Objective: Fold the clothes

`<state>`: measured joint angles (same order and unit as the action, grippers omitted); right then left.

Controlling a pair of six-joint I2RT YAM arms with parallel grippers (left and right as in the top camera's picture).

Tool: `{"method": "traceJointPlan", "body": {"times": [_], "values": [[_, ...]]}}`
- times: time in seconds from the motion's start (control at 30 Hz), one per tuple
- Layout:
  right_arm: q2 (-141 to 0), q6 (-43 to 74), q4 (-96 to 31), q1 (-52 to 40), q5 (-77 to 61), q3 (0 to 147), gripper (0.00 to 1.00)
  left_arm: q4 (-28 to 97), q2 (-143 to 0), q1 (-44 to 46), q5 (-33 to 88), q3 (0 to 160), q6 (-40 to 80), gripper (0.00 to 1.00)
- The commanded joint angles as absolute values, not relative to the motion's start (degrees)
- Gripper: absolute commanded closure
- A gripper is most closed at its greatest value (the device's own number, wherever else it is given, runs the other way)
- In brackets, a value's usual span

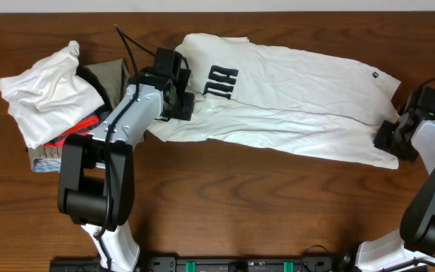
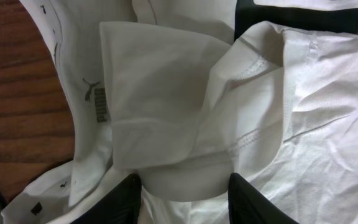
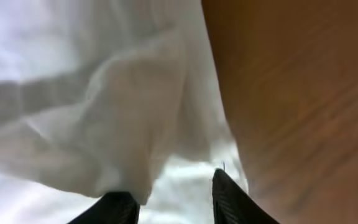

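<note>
Two left fingers (image 2: 128, 202) stand apart, and a rounded fold of the white T-shirt (image 2: 166, 93) lies loose in the gap between them. Just beyond their tips the cloth doubles over in a wide flap. Left of it sits a grey Puma mark (image 2: 97, 102), then bare table (image 2: 17, 81). Farther ahead runs a black print (image 2: 291, 12). On the right gripper (image 3: 169, 186) the fingers are parted too, with blurred white cloth under and between them and wood to their right. Seen from overhead, the T-shirt stretches flat from the left gripper (image 1: 180, 87) at one end to the right gripper at the other. To the left of the left fingers, well apart, lie a white heap (image 1: 44, 91), khaki cloth (image 1: 115, 75) and red cloth (image 1: 78, 130).
</note>
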<state>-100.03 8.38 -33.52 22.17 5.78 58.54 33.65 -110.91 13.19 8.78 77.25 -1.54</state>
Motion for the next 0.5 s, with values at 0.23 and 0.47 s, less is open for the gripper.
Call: {"method": "traceJointPlan", "body": {"times": [0.23,0.47], "values": [[-100.84,12.16,-22.09,22.33,5.37,58.26,0.79,33.34,-111.24,13.17,8.29,77.34,-2.09,0.54],[-106.15,14.35,-15.07,20.38,5.28,58.28,0.73,33.26,-111.24,13.17,8.29,77.34,-2.09,0.54]]}}
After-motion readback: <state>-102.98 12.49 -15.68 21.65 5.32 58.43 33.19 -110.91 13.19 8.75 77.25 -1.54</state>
